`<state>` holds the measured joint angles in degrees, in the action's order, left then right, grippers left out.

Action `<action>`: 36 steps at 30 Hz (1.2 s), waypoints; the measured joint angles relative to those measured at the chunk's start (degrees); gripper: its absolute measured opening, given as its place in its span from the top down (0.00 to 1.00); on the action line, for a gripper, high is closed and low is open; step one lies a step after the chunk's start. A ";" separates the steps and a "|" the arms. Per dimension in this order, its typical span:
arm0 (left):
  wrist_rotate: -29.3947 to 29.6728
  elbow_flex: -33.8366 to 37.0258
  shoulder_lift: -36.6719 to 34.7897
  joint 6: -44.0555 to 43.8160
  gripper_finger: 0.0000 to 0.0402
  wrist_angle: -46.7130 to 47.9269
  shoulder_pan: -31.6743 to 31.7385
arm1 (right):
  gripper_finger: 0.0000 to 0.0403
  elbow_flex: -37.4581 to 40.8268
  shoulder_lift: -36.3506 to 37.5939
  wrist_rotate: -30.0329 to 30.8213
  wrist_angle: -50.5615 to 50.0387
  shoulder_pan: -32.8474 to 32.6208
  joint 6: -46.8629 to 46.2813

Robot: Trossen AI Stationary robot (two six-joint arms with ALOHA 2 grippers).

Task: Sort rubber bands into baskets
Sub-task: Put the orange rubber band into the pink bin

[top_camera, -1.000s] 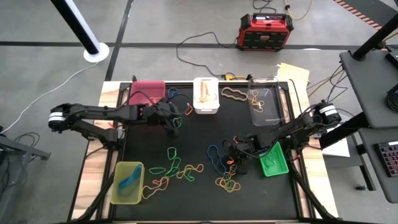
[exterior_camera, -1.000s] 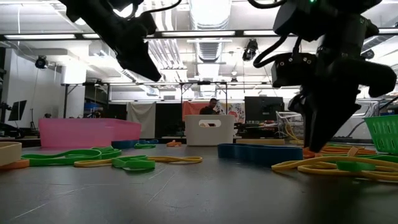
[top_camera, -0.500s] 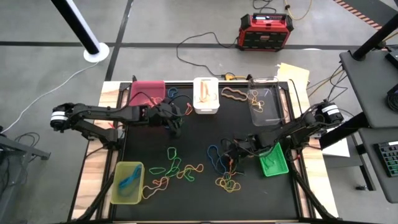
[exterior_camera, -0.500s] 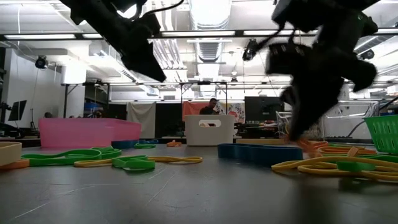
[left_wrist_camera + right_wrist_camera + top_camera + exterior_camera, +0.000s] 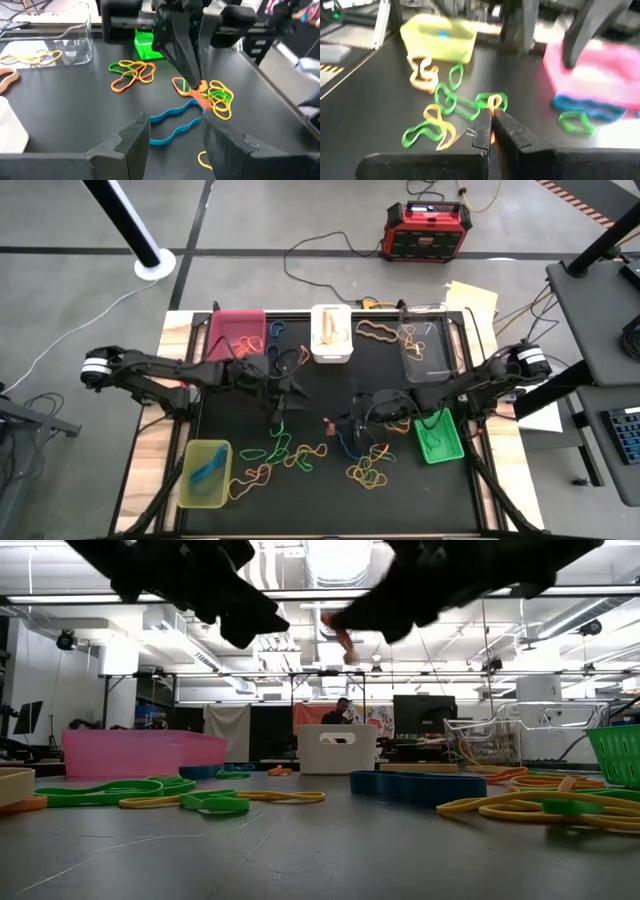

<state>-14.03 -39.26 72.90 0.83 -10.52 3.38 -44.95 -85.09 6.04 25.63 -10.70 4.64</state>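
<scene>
My right gripper [image 5: 335,421] is above the middle of the black mat [image 5: 310,500], shut on an orange rubber band [image 5: 493,102], which also shows in the low view [image 5: 340,636] and the left wrist view [image 5: 202,95]. My left gripper [image 5: 284,400] is open and empty, left of it, above the mat; its fingers frame a blue band [image 5: 175,125] lying flat. Several loose bands lie on the mat [image 5: 285,448] [image 5: 365,472]. The pink [image 5: 237,330], white [image 5: 331,335], clear [image 5: 425,352], bright green [image 5: 440,440] and yellow-green [image 5: 205,472] baskets stand around the mat. My right gripper pinches the orange band at the free ends of its two fingers [image 5: 485,125]. A short loop of the band [image 5: 494,100] sticks out past the tips. The fingers come from the table's right, slanting slightly down. The band is lifted clear of the mat.
A red-and-black power box [image 5: 427,230] and cables lie on the floor beyond the far edge. Blue bands lie by the pink basket [image 5: 278,332]. A tan band lies between the white and clear baskets [image 5: 377,331]. Bare mat shows along the near edge.
My right gripper has risen from the band pile near the green basket and gone toward the table's left, carrying the orange band up clear of the mat. My left gripper has gone a little toward the near edge and toward the right gripper.
</scene>
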 joint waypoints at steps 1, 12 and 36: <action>-0.02 0.69 0.00 -1.08 0.60 -1.24 0.02 | 0.98 0.00 -0.17 -0.03 1.77 0.29 1.32; -0.58 5.22 1.85 -5.93 0.60 -14.81 0.00 | 0.98 -3.13 -0.53 -0.47 6.57 2.01 11.76; -15.72 -3.30 15.60 -6.08 0.60 -17.36 0.83 | 0.98 -6.43 -0.53 -3.52 -5.28 2.23 18.54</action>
<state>-29.74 -42.57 88.50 -5.25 -27.88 4.21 -51.37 -85.62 2.52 20.35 -8.47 23.18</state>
